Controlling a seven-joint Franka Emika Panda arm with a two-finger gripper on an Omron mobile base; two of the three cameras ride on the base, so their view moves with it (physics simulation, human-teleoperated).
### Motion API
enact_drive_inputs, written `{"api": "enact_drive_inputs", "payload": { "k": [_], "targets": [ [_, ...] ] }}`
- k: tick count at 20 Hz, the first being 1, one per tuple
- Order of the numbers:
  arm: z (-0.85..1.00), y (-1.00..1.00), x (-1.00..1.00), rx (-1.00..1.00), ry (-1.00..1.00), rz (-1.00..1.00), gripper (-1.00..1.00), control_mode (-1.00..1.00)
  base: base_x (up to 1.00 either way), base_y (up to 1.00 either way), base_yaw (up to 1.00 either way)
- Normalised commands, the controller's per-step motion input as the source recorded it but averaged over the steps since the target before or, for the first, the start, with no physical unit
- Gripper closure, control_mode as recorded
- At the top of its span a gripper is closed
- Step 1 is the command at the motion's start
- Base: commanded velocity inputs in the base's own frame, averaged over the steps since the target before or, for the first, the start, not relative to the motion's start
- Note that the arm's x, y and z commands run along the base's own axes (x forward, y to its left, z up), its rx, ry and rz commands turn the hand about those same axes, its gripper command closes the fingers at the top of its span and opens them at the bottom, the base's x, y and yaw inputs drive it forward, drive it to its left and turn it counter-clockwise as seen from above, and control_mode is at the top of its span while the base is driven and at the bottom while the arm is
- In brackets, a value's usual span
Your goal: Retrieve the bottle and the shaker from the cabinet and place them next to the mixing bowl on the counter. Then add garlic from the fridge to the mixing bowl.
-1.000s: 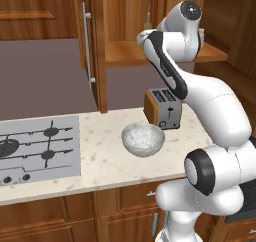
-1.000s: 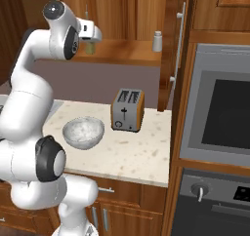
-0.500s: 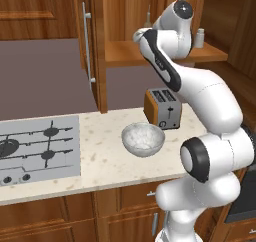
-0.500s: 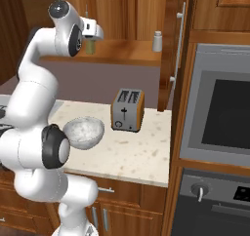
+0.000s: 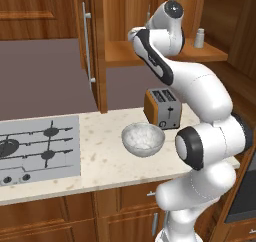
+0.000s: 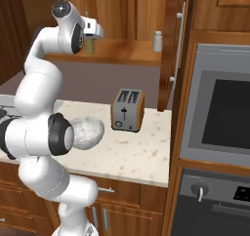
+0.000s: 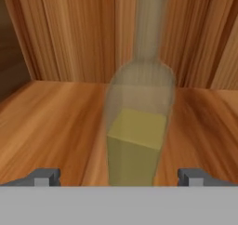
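Observation:
The bottle (image 7: 137, 140), clear with yellow-green oil low inside, stands upright on the cabinet's plank shelf (image 7: 56, 126). My gripper (image 7: 120, 177) is open. Its fingertips (image 7: 44, 176) stand wide on either side of the bottle's base and touch nothing. From the right base view the hand reaches into the cabinet (image 6: 127, 52) with the gripper (image 6: 95, 35) at the bottle (image 6: 91, 46). The pale grey shaker (image 6: 157, 41) (image 5: 199, 37) stands further right on the same shelf. The mixing bowl (image 5: 143, 138) (image 6: 89, 131) sits on the counter (image 5: 100, 161) below.
An orange-sided toaster (image 5: 162, 107) (image 6: 128, 109) stands behind the bowl. The gas hob (image 5: 37, 148) lies at the counter's left. The cabinet door (image 5: 86, 46) hangs open at the left of the shelf. A built-in oven (image 6: 219, 108) fills the wall at the right.
The arm has swung its elbow and pushed the hand a little further into the cabinet toward the bottle. The jaws have stayed open. Bottle, shaker and bowl have not moved.

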Motion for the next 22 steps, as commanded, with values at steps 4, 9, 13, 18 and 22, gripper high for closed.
{"api": "enact_drive_inputs", "payload": {
  "k": [4,9,13,18,22],
  "targets": [
    [-0.03,0.00,0.25,0.00,0.00,0.00,-1.00,-1.00,0.00,0.00,0.00],
    [0.00,0.00,0.17,0.00,0.00,0.00,-1.00,-1.00,0.00,0.00,0.00],
    [-0.01,0.00,0.21,0.00,0.00,0.00,-1.00,-1.00,0.00,0.00,0.00],
    [-0.10,0.00,0.20,0.00,-0.01,0.00,-1.00,-1.00,0.00,0.00,0.00],
    [-0.05,0.02,0.16,0.00,-0.01,0.00,1.00,-1.00,0.00,0.00,0.00]
  ]
}}
